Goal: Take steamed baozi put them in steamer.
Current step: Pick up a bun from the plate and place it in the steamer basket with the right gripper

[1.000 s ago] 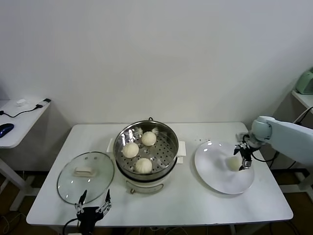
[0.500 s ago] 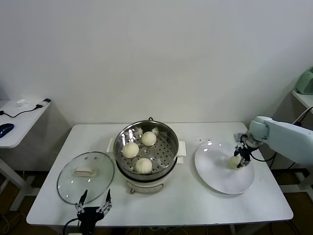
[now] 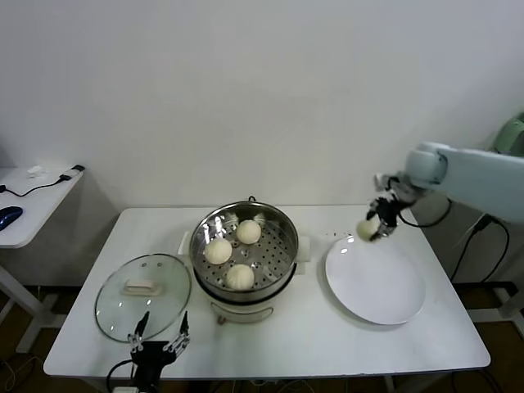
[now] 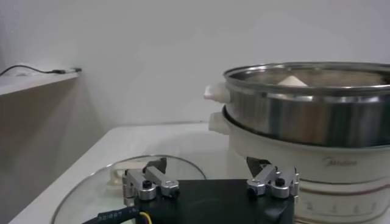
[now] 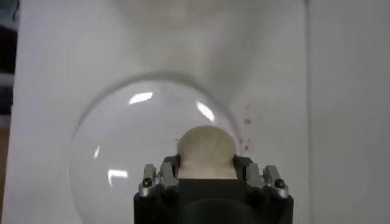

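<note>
A soft baozi point(image 3: 368, 230) is pinched in the right gripper point(image 3: 377, 227), held aloft above the plate point(image 3: 376, 281) at right of frame. Slippage or crushing could be caused during transfer. Three buns lie in the steamer point(image 3: 244, 250) at centre. The left gripper point(image 3: 157, 341) is parked lower left, fingers spread.

Your right arm reaches in from the right, elbow high, its hand point(image 3: 378, 221) raised in the air and clamped on a baozi point(image 3: 367, 230) between both fingers point(image 5: 169, 175). Your left hand point(image 3: 160, 336) sits parked low at the near edge of the surface, fingers point(image 4: 146, 182) spread apart.
</note>
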Controlling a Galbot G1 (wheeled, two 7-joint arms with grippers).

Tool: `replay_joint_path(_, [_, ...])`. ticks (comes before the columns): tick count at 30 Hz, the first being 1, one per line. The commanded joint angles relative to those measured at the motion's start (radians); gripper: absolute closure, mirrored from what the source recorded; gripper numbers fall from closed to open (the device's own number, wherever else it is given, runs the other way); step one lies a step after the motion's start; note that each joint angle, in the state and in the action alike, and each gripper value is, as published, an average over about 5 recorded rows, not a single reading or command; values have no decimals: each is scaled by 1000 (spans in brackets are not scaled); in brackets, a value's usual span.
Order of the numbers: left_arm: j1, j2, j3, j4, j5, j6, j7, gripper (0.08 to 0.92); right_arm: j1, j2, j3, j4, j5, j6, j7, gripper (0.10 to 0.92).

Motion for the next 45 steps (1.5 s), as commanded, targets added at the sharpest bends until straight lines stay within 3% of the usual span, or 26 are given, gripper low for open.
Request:
replay_joint_path(1, [-2, 6, 9, -16, 0, -1, 2, 177, 364, 208, -125, 245, 392, -95, 67, 419])
replay_joint_path(7, [-9, 8, 18, -16, 0, -2, 3, 177, 295, 351, -60, 277, 465, -137, 134, 423])
replay_joint_path(14, [-8, 7, 14, -19, 0, -6, 3, 177, 142, 441, -58, 236, 423, -162, 204, 423])
replay_joint_path(24, [-10, 5, 12, -19, -4, -9, 3, 177, -3, 477, -80, 115, 326, -171, 245, 417])
replay_joint_path(36, [-17, 8, 11, -15, -8, -7, 4, 177, -54, 464, -74, 100, 291, -170, 262, 411])
replay_joint_path(45, [-11, 10, 12, -19, -6, -6, 4, 177, -39, 445, -74, 97, 281, -121, 210, 228])
